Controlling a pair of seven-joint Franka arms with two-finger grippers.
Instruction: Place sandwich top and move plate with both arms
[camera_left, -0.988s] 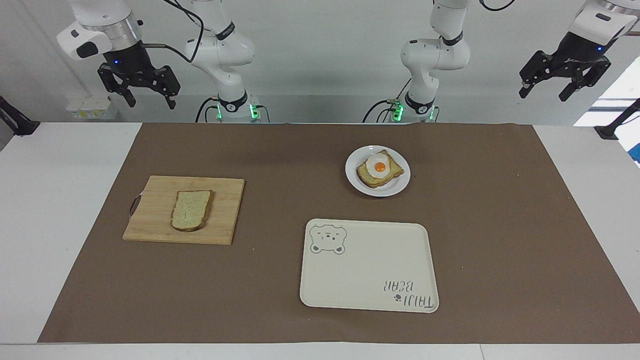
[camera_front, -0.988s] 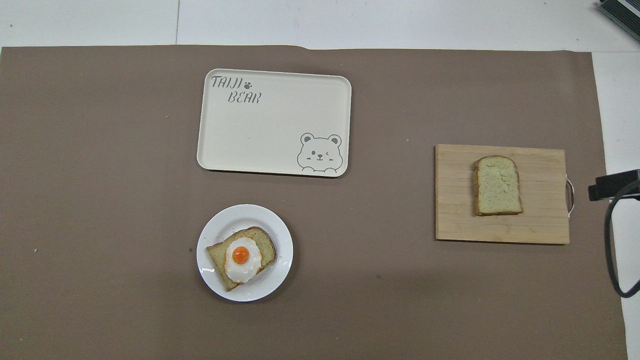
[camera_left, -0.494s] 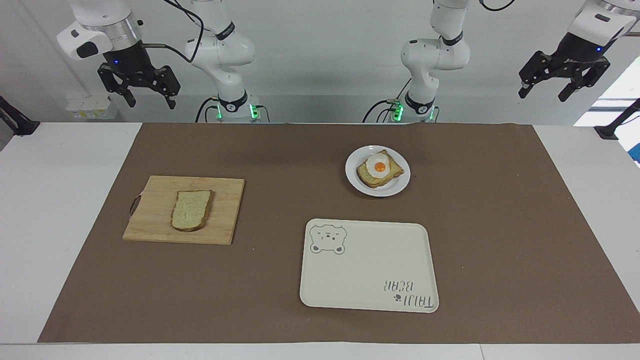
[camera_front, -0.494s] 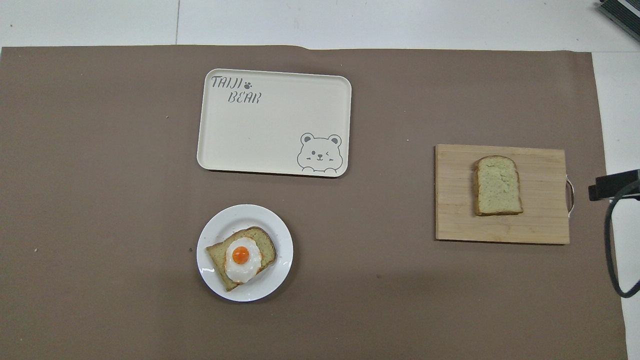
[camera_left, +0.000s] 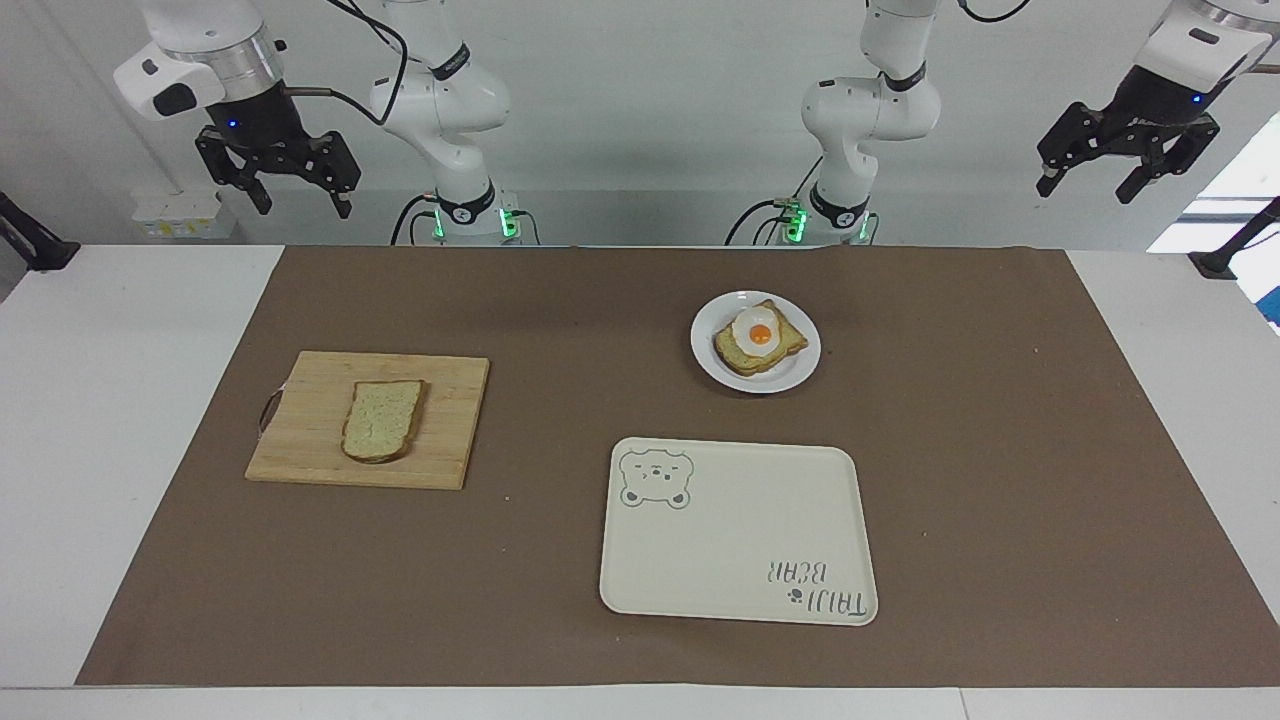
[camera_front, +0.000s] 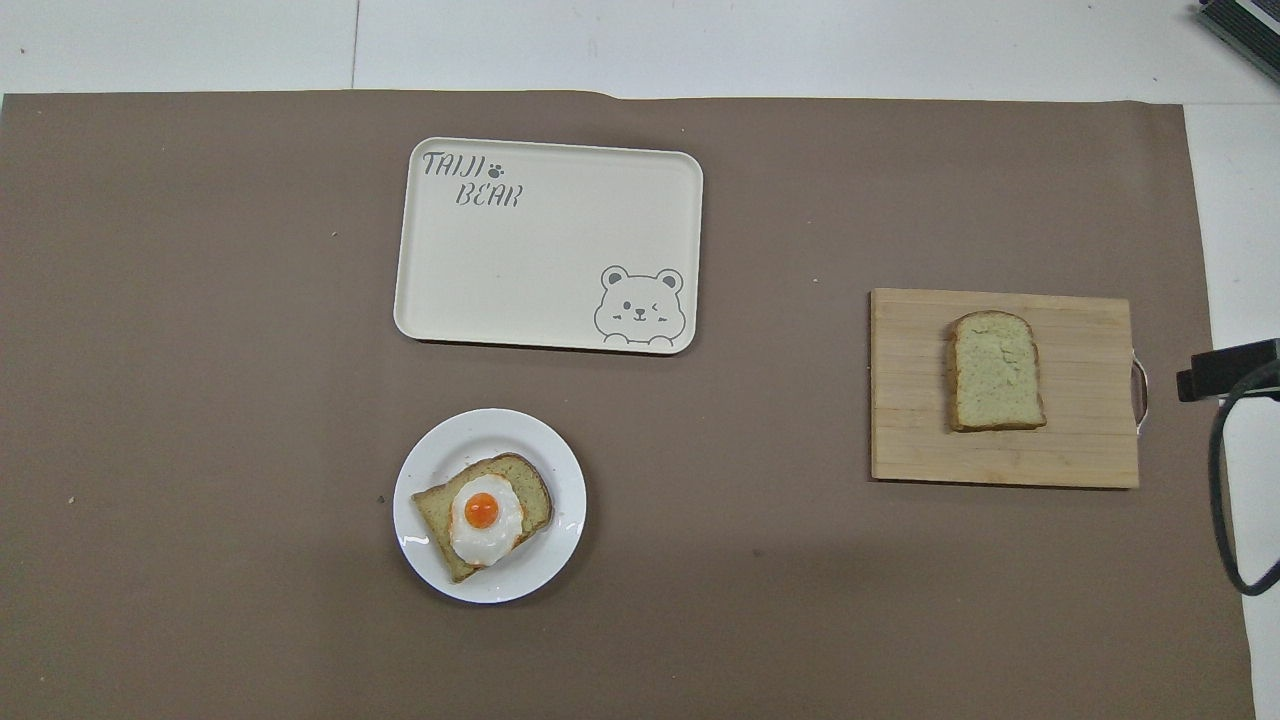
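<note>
The sandwich top (camera_left: 382, 420) (camera_front: 994, 371), a pale speckled slice with a brown crust, lies flat on a wooden cutting board (camera_left: 310, 430) (camera_front: 1080, 400) toward the right arm's end. The white plate (camera_left: 790, 378) (camera_front: 430, 460) carries a toasted slice with a fried egg (camera_left: 760, 338) (camera_front: 483, 515) and stands nearer to the robots, toward the left arm's end. My right gripper (camera_left: 296, 205) is open and empty, raised over the table's edge near the board's end. My left gripper (camera_left: 1088, 188) is open and empty, raised over the other end of the table.
A cream rectangular tray with a bear print (camera_left: 735, 540) (camera_front: 540, 260) lies farther from the robots than the plate. A brown mat (camera_left: 560, 330) covers most of the table. A black part and cable of the right arm (camera_front: 1225, 370) show beside the board.
The left gripper has not moved. The right gripper has hardly moved. Nothing on the table has moved.
</note>
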